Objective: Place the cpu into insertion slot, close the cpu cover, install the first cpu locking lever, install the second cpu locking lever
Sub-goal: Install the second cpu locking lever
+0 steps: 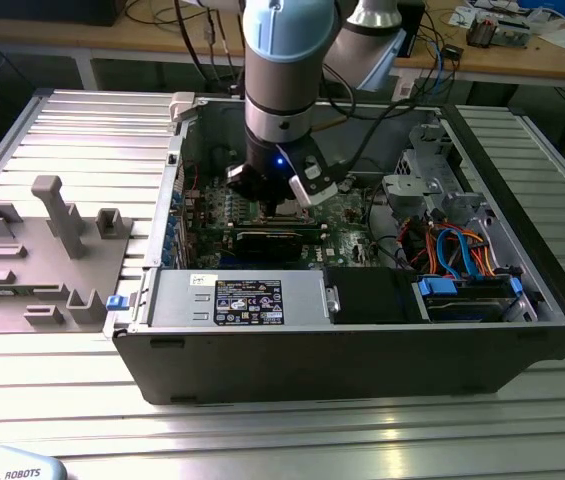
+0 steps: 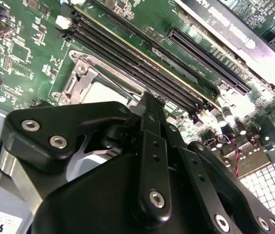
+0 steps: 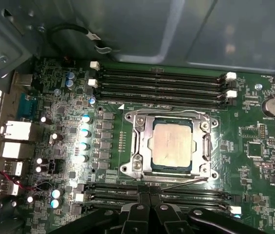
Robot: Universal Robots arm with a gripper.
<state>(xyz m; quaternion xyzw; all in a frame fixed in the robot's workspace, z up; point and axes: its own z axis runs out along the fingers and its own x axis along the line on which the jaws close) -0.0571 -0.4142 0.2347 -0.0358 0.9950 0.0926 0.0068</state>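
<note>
We see the cpu (image 3: 172, 145) seated in the insertion slot (image 3: 147, 146) with the cpu cover (image 3: 206, 146) lying shut over its edges, its silvery top showing through the frame's opening. Our gripper (image 3: 148, 207) hangs just beside the socket, over the memory slots (image 3: 161, 199) that border it, fingers (image 3: 138, 214) pressed together and holding nothing. A thin locking lever (image 3: 183, 181) runs along the socket's near edge. We judge the risk is slipping off that wire and scraping the motherboard (image 3: 259, 161).
</note>
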